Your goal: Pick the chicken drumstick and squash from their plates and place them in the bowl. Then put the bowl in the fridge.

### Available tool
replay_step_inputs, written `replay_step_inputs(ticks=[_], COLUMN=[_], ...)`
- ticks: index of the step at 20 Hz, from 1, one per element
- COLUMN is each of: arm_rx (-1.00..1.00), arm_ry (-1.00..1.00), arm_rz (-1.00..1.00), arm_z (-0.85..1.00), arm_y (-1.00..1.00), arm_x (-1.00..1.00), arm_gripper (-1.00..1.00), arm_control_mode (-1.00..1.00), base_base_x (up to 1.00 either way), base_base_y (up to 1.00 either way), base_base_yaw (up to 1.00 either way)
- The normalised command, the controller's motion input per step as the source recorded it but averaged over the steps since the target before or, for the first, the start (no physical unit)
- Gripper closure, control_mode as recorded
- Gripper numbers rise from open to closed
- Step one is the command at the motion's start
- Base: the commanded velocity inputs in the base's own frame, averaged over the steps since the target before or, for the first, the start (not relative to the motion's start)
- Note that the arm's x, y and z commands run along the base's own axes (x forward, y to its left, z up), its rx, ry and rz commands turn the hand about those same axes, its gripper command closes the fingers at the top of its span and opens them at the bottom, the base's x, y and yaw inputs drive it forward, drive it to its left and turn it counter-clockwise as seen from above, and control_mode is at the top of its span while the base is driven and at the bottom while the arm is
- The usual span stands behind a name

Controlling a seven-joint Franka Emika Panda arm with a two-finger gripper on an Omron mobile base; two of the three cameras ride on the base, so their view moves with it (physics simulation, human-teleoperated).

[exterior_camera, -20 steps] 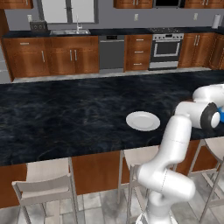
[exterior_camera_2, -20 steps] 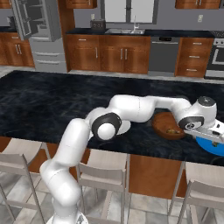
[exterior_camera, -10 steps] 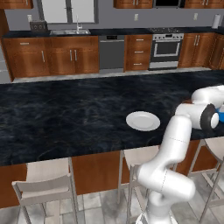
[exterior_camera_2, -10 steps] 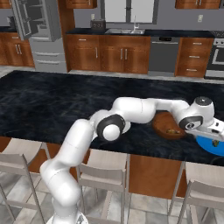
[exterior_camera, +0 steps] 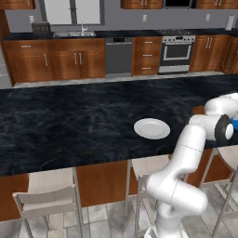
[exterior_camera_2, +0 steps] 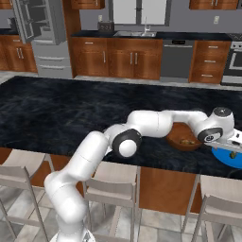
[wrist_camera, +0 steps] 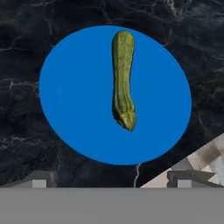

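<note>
The dark green squash (wrist_camera: 122, 78) lies lengthwise on the bright blue plate (wrist_camera: 70, 96), which sits on the black counter near its edge. My gripper (wrist_camera: 111, 180) hovers above the plate, open, with its two finger tips (wrist_camera: 40, 178) spread wide and nothing between them. From the right base view, the hand (exterior_camera_2: 218, 133) hangs over the blue plate (exterior_camera_2: 230, 159), right beside the reddish-brown bowl (exterior_camera_2: 182, 137). A small tan piece that looks like the drumstick (exterior_camera_2: 189, 141) lies inside the bowl. The white plate (exterior_camera: 151, 128) stands bare to the left.
The grey fridge (exterior_camera_2: 45, 35) stands at the far left behind the island, its door open. Stools (exterior_camera_2: 109, 186) line the island's near side. An oven (exterior_camera: 175, 51) and wooden cabinets (exterior_camera: 56, 60) run along the back wall.
The hand has sunk slightly over the blue plate; the bowl and plates have not moved.
</note>
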Motion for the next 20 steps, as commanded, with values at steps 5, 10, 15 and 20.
replay_step_inputs(ticks=[5, 10, 15, 20], arm_rx=[0.0, 0.0, 0.0, 0.05], arm_ry=[0.11, 0.12, 0.06, 0.0], arm_rz=[0.0, 0.03, 0.05, 0.03], arm_z=[-0.02, -0.15, -0.12, -0.02], arm_y=[-0.21, -0.16, -0.1, -0.1], arm_x=[0.24, 0.1, 0.05, 0.12], arm_gripper=[-1.0, -1.0, -1.0, -1.0], arm_control_mode=[-1.0, -1.0, -1.0, -1.0], base_base_x=[0.0, 0.0, 0.0, 0.0], base_base_y=[0.0, 0.0, 0.0, 0.0], base_base_yaw=[0.0, 0.0, 0.0, 0.0])
